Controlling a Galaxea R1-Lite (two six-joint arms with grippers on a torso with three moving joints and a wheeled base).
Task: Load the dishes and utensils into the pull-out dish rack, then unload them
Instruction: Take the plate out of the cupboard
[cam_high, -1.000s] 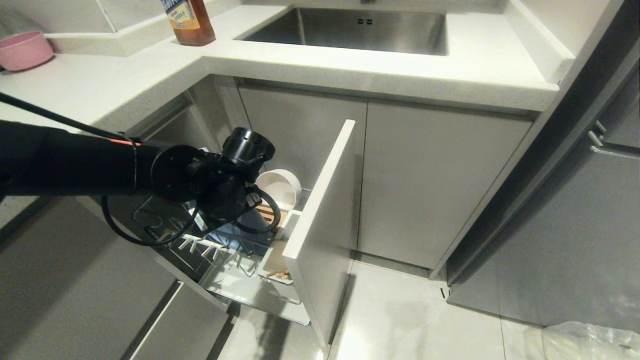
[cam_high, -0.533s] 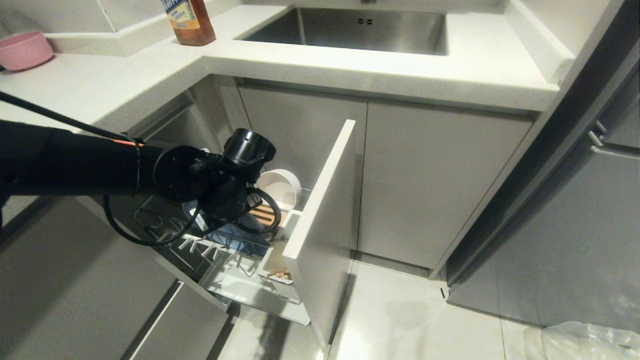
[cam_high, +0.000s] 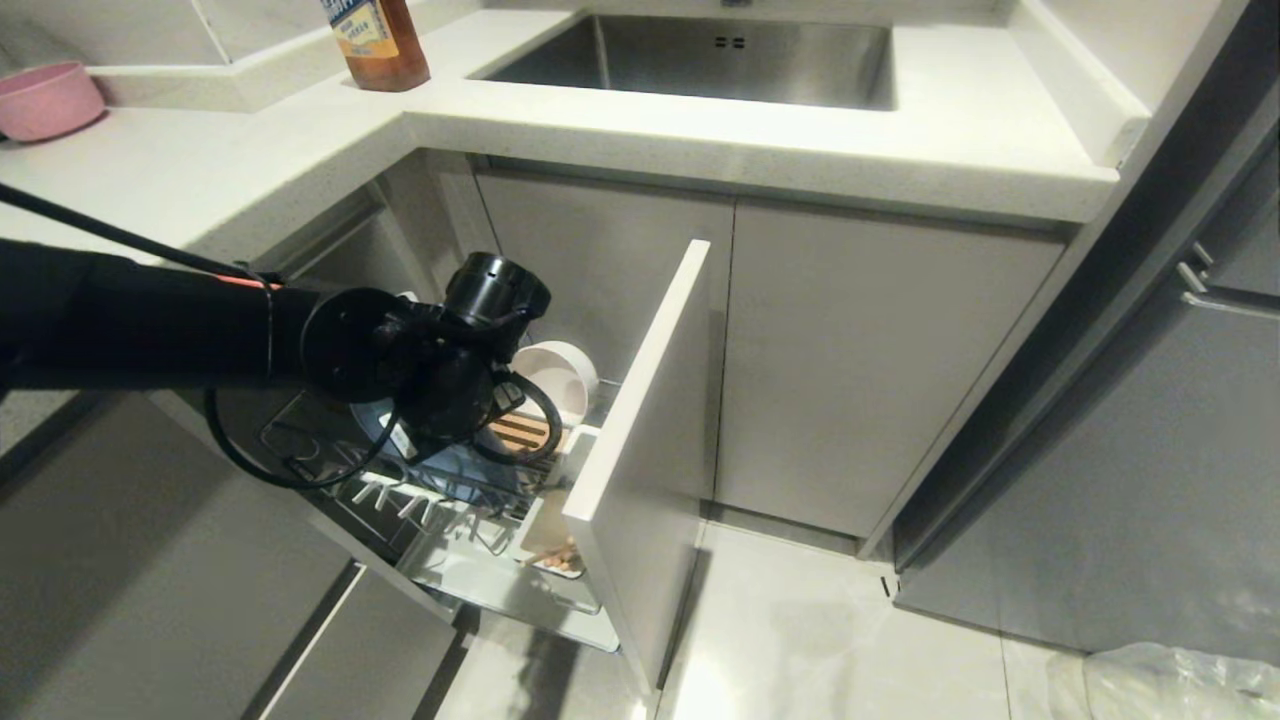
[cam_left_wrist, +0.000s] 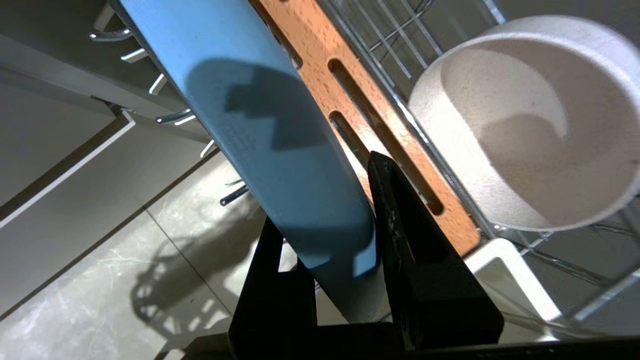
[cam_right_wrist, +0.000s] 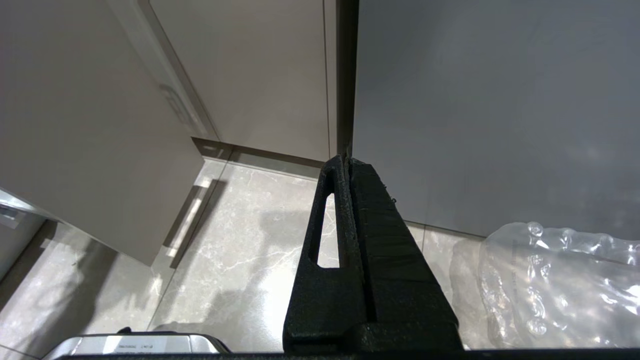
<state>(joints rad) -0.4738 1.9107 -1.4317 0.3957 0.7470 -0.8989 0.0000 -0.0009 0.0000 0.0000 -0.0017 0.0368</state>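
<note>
My left end effector (cam_left_wrist: 340, 235) is clamped on the rim of the light-blue plate (cam_left_wrist: 260, 125), one finger on each face, so the plate stands on edge between them; gripping the rim seems the sensible way to lift it straight out of the prongs without dragging it. Just beside the plate, on the far side of my fingers, runs the orange-brown slotted wooden strip (cam_left_wrist: 370, 120), its slots empty where I can see them. Beyond that strip the cream speckled bowl (cam_left_wrist: 520, 135) lies tipped on its side against the chrome wires of the pull-out dish rack (cam_high: 440, 500), open mouth toward me, presumably so water can drain. Near the drawer front (cam_high: 640, 420), below my wrist, the white utensil cup (cam_high: 555, 545) holds what look like chopstick ends. My right end effector (cam_right_wrist: 345, 165) hangs parked well away over the floor tiles, its fingers pressed together on nothing. Farthest off, the worktop (cam_high: 700, 140) carries an amber bottle (cam_high: 378, 42) and a pink bowl (cam_high: 45, 100).
</note>
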